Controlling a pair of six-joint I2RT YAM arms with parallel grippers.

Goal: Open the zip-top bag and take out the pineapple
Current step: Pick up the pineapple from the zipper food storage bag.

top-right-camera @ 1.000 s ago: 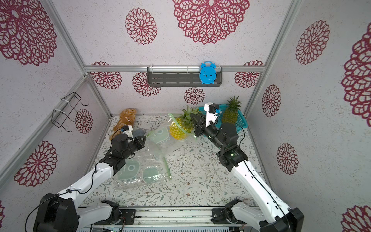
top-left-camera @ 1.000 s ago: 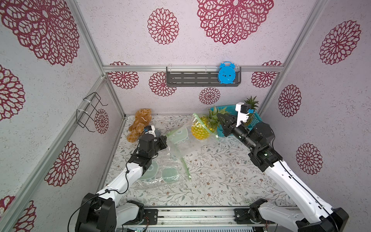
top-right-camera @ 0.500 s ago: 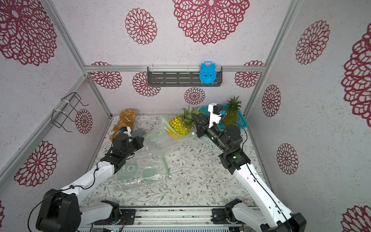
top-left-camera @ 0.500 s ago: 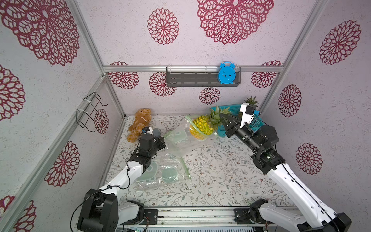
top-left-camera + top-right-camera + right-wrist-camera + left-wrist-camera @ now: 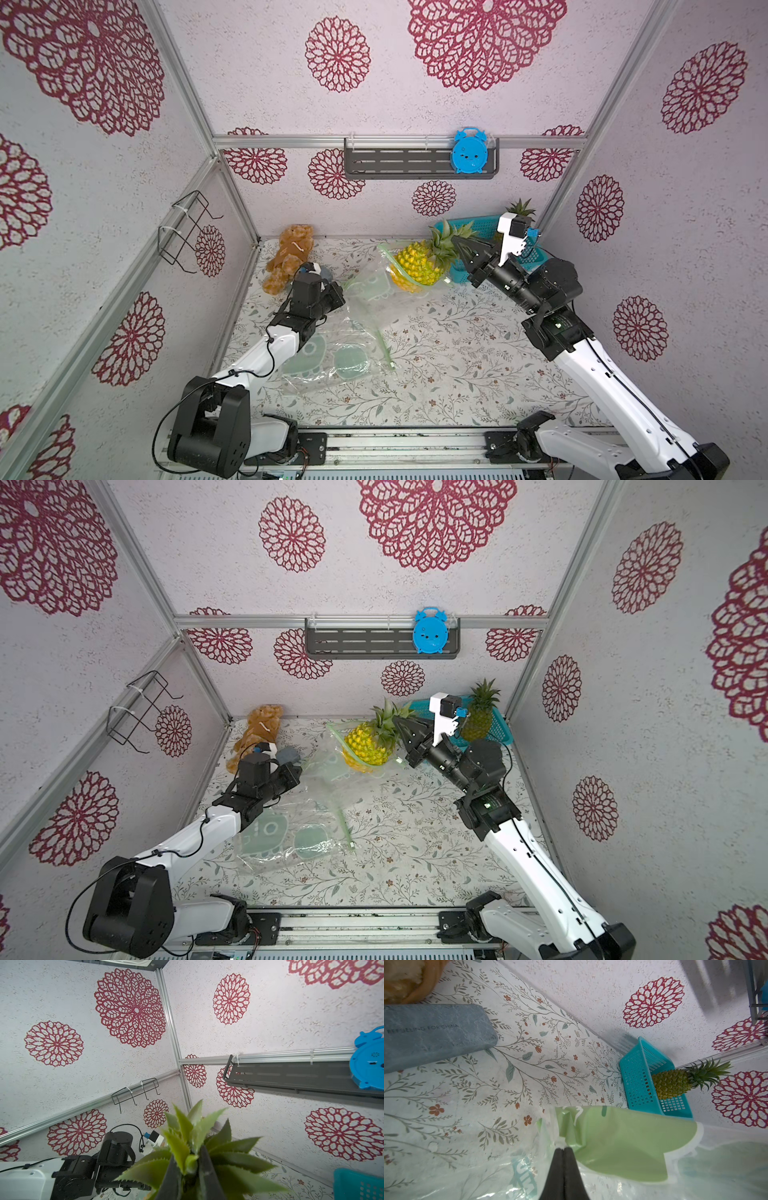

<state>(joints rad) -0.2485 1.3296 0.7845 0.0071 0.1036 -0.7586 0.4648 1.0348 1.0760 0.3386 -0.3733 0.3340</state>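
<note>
1. Across the left and middle of the floral-print tabletop (image 5: 457, 353), a clear plastic zip-top bag with pale green printed shapes (image 5: 357, 320) lies crumpled. Its near end is flat on the table and its far end is drawn up toward the back.
2. The left gripper (image 5: 563, 1150), its black fingers pressed together, pinches a fold of the bag's film beside the green print, as the left wrist view shows.
3. Beyond it the bag's mouth stands open, its green zip edge looping around the lower part of a yellow plastic pineapple with a green leafy crown (image 5: 415, 266). The fruit is tilted, with its crown toward the right side and its base within the mouth.
4. The right gripper (image 5: 189, 1159) is clamped on the crown leaves and holds the fruit by them.
5. Just behind, a teal perforated plastic basket (image 5: 638, 1082) holds a second, green-brown pineapple (image 5: 670, 1083).
6. At the back left lie a tan plush teddy bear (image 5: 289, 257) and, near it, a flat blue-grey case (image 5: 431, 1036).
7. On the back wall a dark grey slotted shelf (image 5: 399, 164) carries a blue toy alarm clock (image 5: 469, 151). A black wire rack (image 5: 187, 232) hangs on the left wall.
</note>
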